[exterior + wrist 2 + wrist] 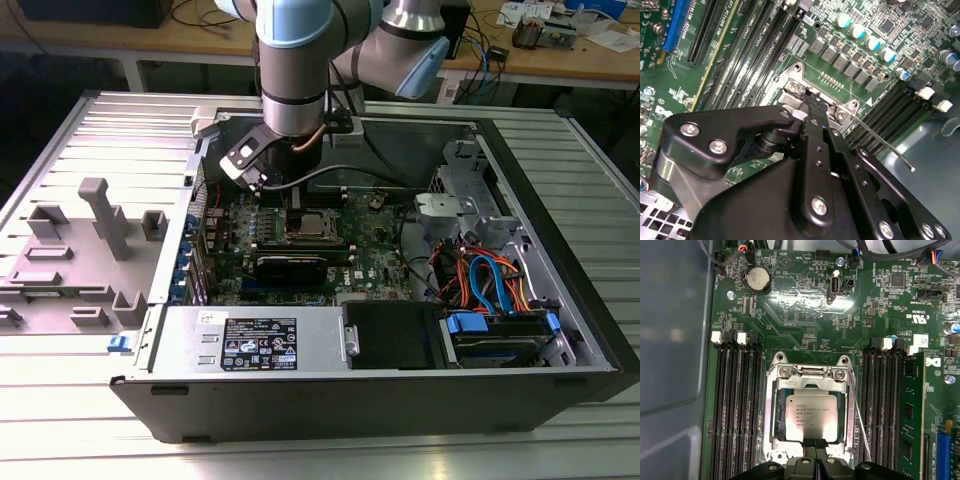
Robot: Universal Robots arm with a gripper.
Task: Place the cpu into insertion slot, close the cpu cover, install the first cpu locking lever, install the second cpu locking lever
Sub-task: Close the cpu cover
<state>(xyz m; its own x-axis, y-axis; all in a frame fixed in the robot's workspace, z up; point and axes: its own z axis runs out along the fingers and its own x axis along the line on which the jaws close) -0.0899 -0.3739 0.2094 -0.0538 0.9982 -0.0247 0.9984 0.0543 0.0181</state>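
Observation:
The cpu (811, 416), a dull silver square chip, lies flat in the insertion slot (771, 415), whose silver rim shows around it. Over it rests the cpu cover (810, 385), a thin metal frame with the chip showing through its window. My gripper (814, 442) is shut, its black fingertips together at the cover's edge beside the chip, with nothing seen between them. In the second wrist view the gripper (812, 107) points at the socket's hinge screws. A thin wire locking lever (858, 415) (885, 150) stands free along one side of the socket. In the exterior view the gripper (297, 200) hangs just above the socket (307, 226).
Black memory slots (735, 405) flank the socket on both sides. A coin battery (756, 279) sits on the board. A long black card (300, 265), orange and blue drive cables (490, 280) and the case walls (200, 150) surround the work area. A grey fixture (90, 250) lies outside the case.

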